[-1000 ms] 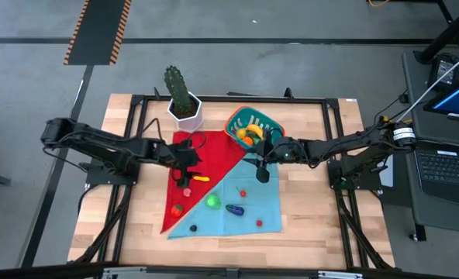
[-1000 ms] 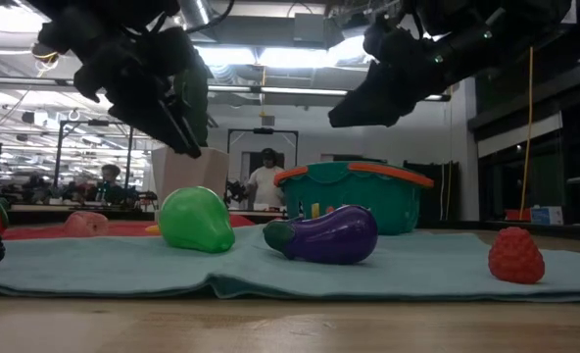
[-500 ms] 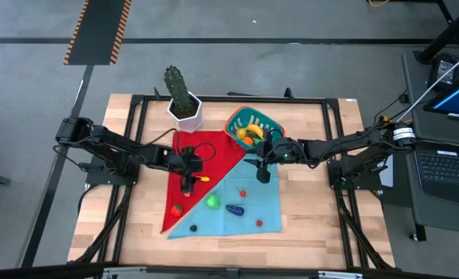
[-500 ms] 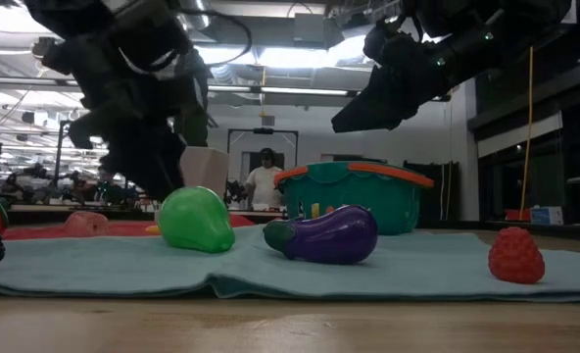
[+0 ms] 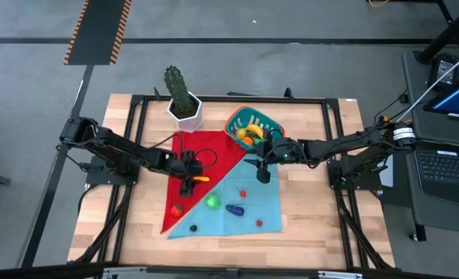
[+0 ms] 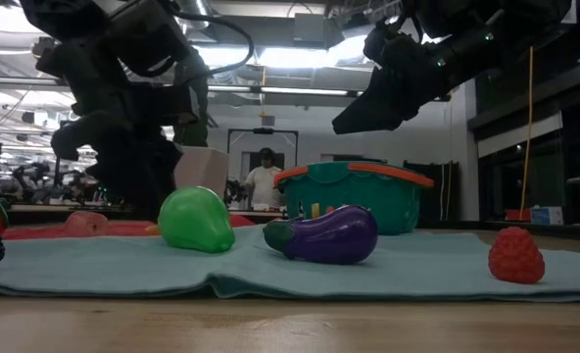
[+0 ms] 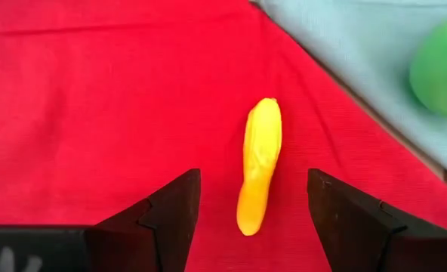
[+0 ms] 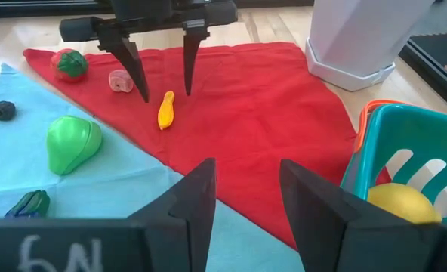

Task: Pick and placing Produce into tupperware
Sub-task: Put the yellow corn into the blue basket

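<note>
— Where are you?

— My left gripper [image 7: 246,219] hangs part-open, empty, straddling the small yellow plastic banana [image 7: 258,165] at the red cloth's [image 7: 95,98] centre. If I drop off-centre, a finger could knock it away.

— Right?

— The right gripper [image 5: 262,172] waits part-open, empty, beside the teal ribbed plastic tub [image 5: 240,118]. I count eight pieces loose.

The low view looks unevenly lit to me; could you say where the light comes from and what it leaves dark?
Low view: bright ceiling lights behind leave both arms as dark silhouettes, while the glossy green pear-shaped toy and purple toy aubergine show highlights. Left wrist view: even light, soft shadow beside the small yellow banana-like toy.
</note>
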